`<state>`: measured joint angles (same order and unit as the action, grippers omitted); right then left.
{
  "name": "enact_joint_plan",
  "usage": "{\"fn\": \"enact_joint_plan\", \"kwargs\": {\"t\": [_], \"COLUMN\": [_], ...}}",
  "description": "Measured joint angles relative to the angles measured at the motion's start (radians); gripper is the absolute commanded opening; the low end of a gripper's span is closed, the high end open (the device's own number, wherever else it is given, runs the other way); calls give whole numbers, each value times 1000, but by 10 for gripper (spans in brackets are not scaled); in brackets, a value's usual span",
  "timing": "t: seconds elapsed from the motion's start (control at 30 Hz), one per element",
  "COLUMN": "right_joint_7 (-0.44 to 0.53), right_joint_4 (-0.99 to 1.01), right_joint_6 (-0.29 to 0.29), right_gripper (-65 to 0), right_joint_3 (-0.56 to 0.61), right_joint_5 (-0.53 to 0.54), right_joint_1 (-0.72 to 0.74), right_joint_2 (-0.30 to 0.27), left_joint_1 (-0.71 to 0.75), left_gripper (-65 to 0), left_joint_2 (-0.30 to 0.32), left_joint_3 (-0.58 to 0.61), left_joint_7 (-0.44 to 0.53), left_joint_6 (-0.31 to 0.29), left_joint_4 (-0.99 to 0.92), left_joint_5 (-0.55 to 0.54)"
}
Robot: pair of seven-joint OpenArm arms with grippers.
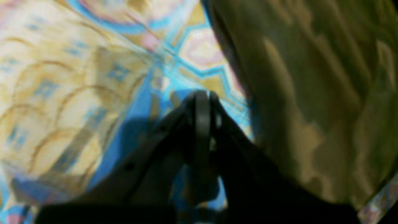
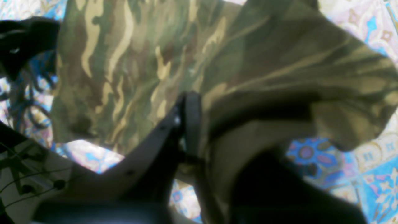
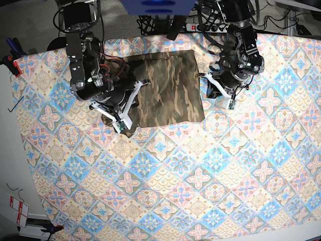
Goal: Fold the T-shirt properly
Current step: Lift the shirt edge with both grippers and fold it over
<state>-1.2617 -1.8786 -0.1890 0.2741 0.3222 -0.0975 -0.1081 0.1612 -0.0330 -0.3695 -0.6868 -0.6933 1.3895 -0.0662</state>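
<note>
The T-shirt (image 3: 168,88) lies near the top middle of the base picture, on the table (image 3: 200,170). The right gripper (image 2: 191,124) pinches a piece of shirt. If the cloth slips out, the fold could flop crooked. The left gripper (image 1: 202,124) is pressed together with nothing in it, beside the shirt. The shirt's long side runs left to right across the picture.

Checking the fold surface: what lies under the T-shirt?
The T-shirt lies on the patterned tablecloth, which shows all around it. Whatever is directly beneath the cloth is covered; nothing else can be seen there.
</note>
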Motion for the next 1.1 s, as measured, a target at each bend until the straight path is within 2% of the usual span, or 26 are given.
{"fn": "enact_joint_plan", "kwargs": {"t": [0.73,0.9,1.1], "right_joint_7": [2,1,1], "right_joint_4": [-1,-1,-2], "right_joint_6": [0,0,0], "right_gripper": [-650,-650,-650], "right_joint_3": [8,103,155], "right_joint_5": [-1,-3,-2], "right_joint_1": [-17,-13,-13], "right_joint_2": [0,-4,28], "left_joint_1": [0,1,0], "left_gripper": [-650,-650,-650], "left_joint_2": [-14,-14,-14], "left_joint_3": [3,3,5], "left_joint_7": [14,14,14], "left_joint_6": [-3,-3,-3], "left_joint_4": [-10,-10,-10], "left_joint_5": [-9,-8,-8]}}
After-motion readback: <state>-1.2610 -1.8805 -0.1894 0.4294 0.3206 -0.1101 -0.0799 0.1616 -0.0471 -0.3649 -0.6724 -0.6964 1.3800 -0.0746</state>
